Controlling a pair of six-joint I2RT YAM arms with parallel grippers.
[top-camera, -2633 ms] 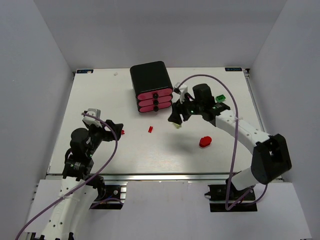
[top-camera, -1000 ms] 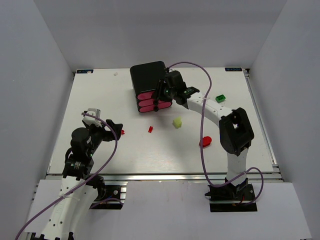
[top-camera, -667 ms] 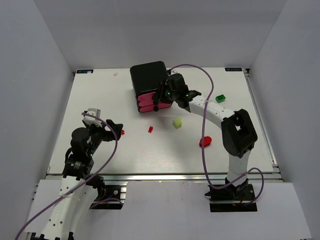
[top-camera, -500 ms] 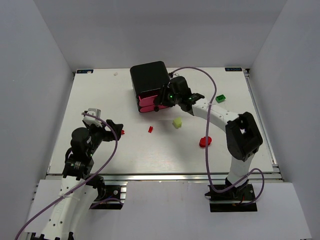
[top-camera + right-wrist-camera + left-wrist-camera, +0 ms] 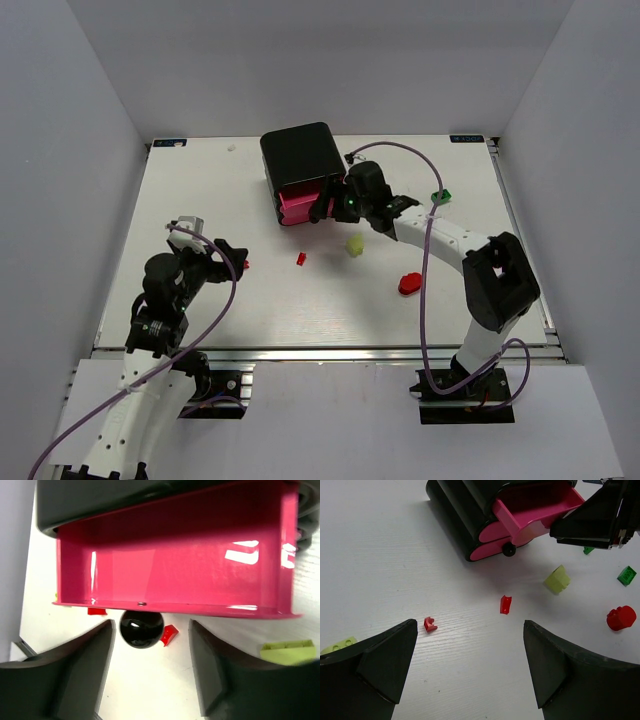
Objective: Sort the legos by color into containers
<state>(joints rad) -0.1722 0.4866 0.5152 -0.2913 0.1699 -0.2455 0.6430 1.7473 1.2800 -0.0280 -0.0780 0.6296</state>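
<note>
The black cabinet [image 5: 298, 158] stands at the back of the table with its top pink drawer [image 5: 298, 204] pulled out and empty [image 5: 170, 565]; the two lower drawers [image 5: 492, 544] are shut. My right gripper [image 5: 151, 625] is open, its fingers on either side of the drawer's black knob [image 5: 141, 628] without gripping it. Legos lie loose on the table: a red brick [image 5: 300, 258], a tiny red piece [image 5: 430, 624], a pale yellow brick [image 5: 354, 243], a round red piece [image 5: 410, 284] and a green brick [image 5: 440, 196]. My left gripper [image 5: 470, 626] hangs open and empty near the tiny red piece.
A yellow-green brick [image 5: 337, 644] lies by my left finger. A small green piece [image 5: 588, 550] sits behind the right gripper [image 5: 600, 520]. The right arm [image 5: 440, 235] reaches across the back right of the table [image 5: 200, 190]. White walls enclose the table on three sides.
The right gripper drew the top drawer out toward the front by its knob, then its jaws widened off the knob. The left arm has not moved.
</note>
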